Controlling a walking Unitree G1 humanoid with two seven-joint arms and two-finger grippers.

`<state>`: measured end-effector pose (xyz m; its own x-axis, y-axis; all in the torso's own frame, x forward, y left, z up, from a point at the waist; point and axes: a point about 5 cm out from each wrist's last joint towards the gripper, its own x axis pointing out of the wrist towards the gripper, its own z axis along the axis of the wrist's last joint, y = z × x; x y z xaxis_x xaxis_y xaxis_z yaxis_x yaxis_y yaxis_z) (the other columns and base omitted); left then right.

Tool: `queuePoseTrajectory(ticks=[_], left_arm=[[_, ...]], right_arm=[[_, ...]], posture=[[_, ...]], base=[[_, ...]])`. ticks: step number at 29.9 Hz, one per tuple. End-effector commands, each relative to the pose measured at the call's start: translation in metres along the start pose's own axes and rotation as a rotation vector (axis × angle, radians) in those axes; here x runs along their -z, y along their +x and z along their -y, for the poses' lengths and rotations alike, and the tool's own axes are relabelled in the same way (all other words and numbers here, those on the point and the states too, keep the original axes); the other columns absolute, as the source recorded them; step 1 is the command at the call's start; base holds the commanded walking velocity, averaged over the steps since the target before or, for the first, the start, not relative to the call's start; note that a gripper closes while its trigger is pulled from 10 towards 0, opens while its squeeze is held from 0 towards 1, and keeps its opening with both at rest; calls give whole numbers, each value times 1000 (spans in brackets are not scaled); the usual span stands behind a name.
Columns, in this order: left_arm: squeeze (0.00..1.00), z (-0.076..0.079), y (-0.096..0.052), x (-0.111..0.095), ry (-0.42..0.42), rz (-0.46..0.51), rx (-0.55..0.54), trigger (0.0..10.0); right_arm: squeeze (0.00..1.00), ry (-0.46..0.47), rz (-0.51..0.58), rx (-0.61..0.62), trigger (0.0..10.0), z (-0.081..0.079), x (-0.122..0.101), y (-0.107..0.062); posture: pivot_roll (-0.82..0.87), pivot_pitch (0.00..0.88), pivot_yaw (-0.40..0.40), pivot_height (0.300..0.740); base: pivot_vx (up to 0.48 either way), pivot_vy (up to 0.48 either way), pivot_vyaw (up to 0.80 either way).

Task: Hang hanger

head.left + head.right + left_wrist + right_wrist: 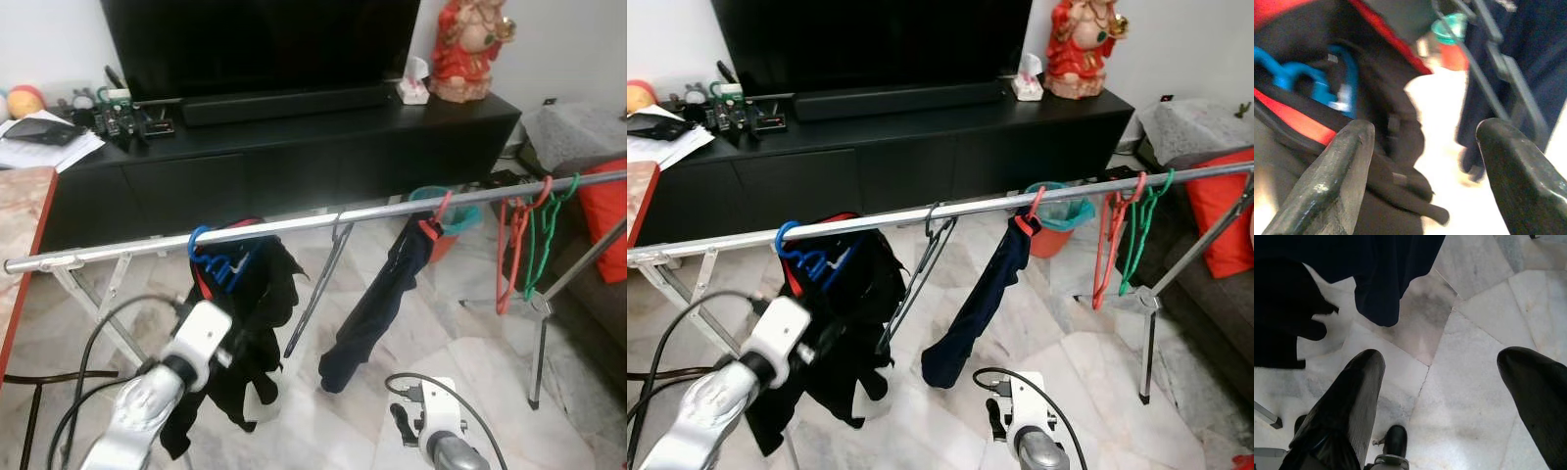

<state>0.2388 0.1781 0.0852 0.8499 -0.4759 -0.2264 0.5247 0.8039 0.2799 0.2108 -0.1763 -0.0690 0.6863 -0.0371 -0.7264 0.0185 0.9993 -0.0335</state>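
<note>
A blue plastic hanger [217,260] carrying a black-and-red garment [245,323] hooks over the left of the shiny metal rail [294,223]. The left gripper [1420,181] gapes empty beside that cloth. The right gripper [1449,401] hangs wide open over marble floor [1469,357]. An orange bin [453,211] stands beyond.

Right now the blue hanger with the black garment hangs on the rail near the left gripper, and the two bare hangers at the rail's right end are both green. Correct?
Not quite. The blue hanger and left gripper are as you say, but in the left eye view the bare hangers are one red hanger and one green hanger.
</note>
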Motion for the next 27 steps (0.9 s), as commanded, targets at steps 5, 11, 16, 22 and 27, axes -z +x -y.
queuePoseTrajectory(ticks=[5, 11, 16, 22, 27], left_arm=[[0, -7, -16, -15, -55, 11, 75, 10000], [0, -33, -19, -16, 2, 6, -94, 10000], [0, -32, -17, -10, 34, -60, -96, 10000], [0, -27, -24, -6, 108, -145, 41, 10000], [0, -44, -19, -4, 150, -157, -112, 10000]], right_arm=[[0, 5, 0, 6, 10000, 2, 0, 0], [0, 1, 1, 3, 10000, 2, -1, 0], [0, 6, 1, 5, 10000, 2, -1, 0], [0, 6, 1, 5, 10000, 1, -1, 0], [0, 6, 2, 1, 10000, 1, -1, 0]], posture=[[33, 0, -86, 740], [32, 0, -85, 740], [20, 0, -76, 740], [31, 0, -78, 740], [28, 0, -76, 740]], base=[[0, 0, 0], [0, 0, 0], [0, 0, 0], [0, 0, 0], [0, 0, 0]])
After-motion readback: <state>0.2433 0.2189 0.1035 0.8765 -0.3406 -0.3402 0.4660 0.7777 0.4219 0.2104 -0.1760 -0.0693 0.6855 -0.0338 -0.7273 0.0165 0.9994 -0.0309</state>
